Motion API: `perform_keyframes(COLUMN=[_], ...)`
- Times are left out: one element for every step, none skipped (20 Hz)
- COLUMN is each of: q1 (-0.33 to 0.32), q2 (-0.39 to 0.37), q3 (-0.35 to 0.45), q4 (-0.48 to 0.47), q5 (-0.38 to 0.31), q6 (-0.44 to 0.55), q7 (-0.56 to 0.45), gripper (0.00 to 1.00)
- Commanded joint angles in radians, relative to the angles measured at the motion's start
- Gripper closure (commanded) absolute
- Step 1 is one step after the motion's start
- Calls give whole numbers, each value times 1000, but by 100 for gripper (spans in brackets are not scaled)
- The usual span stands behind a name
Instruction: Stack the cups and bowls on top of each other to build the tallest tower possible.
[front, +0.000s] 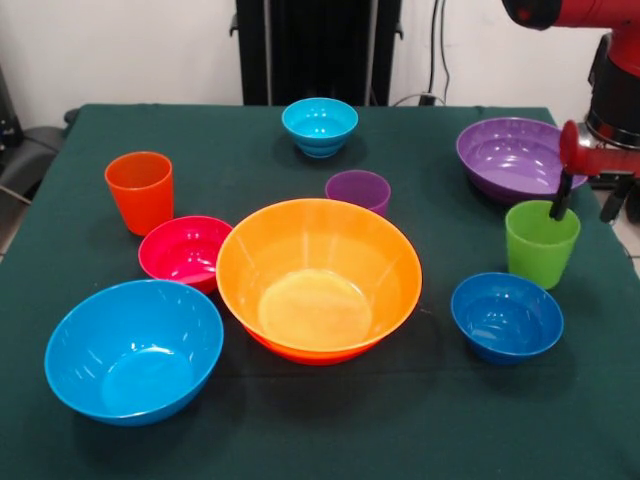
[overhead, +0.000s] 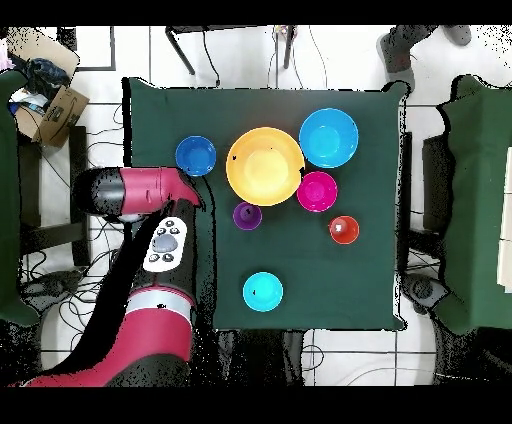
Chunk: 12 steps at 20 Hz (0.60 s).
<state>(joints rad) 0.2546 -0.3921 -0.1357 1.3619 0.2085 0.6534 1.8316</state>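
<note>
Front view is showing the gripper (front: 588, 210) straddling the lime green plastic tumbler's (front: 541, 243) rim, one finger inside, spread and not yet clamping, seemingly preparing to lift it toward the broad yellow-orange plastic bowl (front: 319, 278) sitting centrally as base.

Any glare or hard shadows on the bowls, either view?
Front view: soft, even light; a broad pale sheen inside the yellow-orange bowl and the sky-blue bowl, and only faint shadows on the green cloth. Overhead view: flat light, no clear glare, and the arm hides the lime green cup.
</note>
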Motion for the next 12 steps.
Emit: perform_keyframes(q1=[-32, -34, -36, -39, -39, -40, -41, -39, -39, -37, -36, -35], q2=[-30, -33, -34, -34, -34, -33, -31, -27, -23, -17, -12, -7], q3=[126, 129, 130, 131, 130, 129, 128, 124, 122, 117, 114, 111], q4=[61, 66, 67, 69, 69, 68, 67, 61, 59, 52, 49, 43], q5=[25, 26, 25, 25, 24, 23, 23, 20, 18, 14, 11, 9], q6=[7, 4, 3, 0, -2, -3, -5, -6, -10, -12, -20, -24], q7=[107, 105, 103, 101, 101, 100, 101, 102, 103, 105, 108, 110], gripper=[0, 0, 0, 0, 0, 0, 0, 0, 0, 0, 0, 0])
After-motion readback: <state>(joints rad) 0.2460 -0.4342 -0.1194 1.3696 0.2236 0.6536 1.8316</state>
